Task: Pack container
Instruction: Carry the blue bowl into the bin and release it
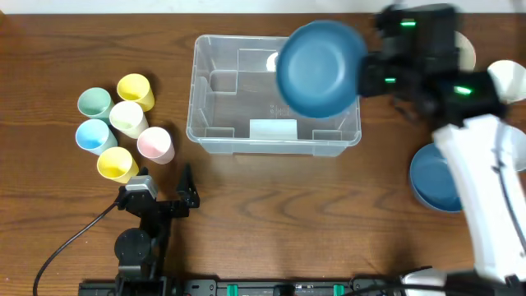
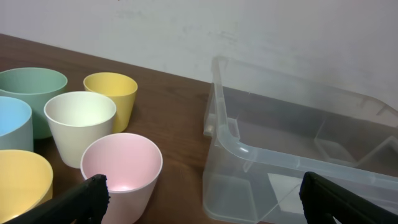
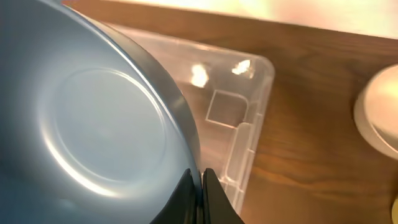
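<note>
The clear plastic container [image 1: 215, 131] sits at the table's middle and holds no cups or bowls; it also shows in the left wrist view [image 2: 261, 155] and the right wrist view [image 3: 249, 99]. My right gripper [image 1: 362, 76] is shut on the rim of a blue bowl [image 1: 319, 67] and holds it above the container's right part; in the right wrist view my fingers [image 3: 200, 186] pinch the bowl [image 3: 93, 124]. My left gripper [image 1: 182, 191] is open and empty, low near the front, facing the pink cup [image 2: 121, 165].
Several pastel cups stand left of the container: green [image 1: 94, 103], yellow [image 1: 136, 90], cream [image 1: 128, 117], light blue [image 1: 94, 136], pink [image 1: 155, 144], yellow [image 1: 117, 164]. A second blue bowl [image 1: 436, 177] lies at right, and a white dish [image 3: 379, 115] at back right.
</note>
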### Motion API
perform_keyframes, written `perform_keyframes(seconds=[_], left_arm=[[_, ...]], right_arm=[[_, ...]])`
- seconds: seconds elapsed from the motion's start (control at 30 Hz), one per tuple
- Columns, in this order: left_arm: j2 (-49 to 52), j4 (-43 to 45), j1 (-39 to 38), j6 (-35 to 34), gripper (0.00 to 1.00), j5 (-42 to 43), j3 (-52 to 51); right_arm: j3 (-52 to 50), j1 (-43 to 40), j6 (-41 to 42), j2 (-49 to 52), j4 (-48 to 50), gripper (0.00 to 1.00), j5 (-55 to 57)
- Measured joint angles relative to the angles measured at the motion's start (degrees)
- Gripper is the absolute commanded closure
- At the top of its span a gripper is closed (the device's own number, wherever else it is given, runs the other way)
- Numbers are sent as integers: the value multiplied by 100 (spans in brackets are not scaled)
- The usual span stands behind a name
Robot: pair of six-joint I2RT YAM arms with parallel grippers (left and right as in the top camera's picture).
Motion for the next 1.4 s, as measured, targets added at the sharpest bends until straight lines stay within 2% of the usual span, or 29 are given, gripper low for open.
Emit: perform_keyframes(seconds=[0.17, 0.5, 1.4], left_arm=[[0, 0, 0, 0, 2, 0, 0], [0, 0, 0, 0, 2, 0, 0], [0, 0, 2, 0, 2, 0, 0]], right_arm=[[0, 481, -17, 977, 210, 98, 1032], [-2, 527, 114, 2092, 811, 99, 1768], [-2, 413, 229, 2608, 1397, 99, 2232]])
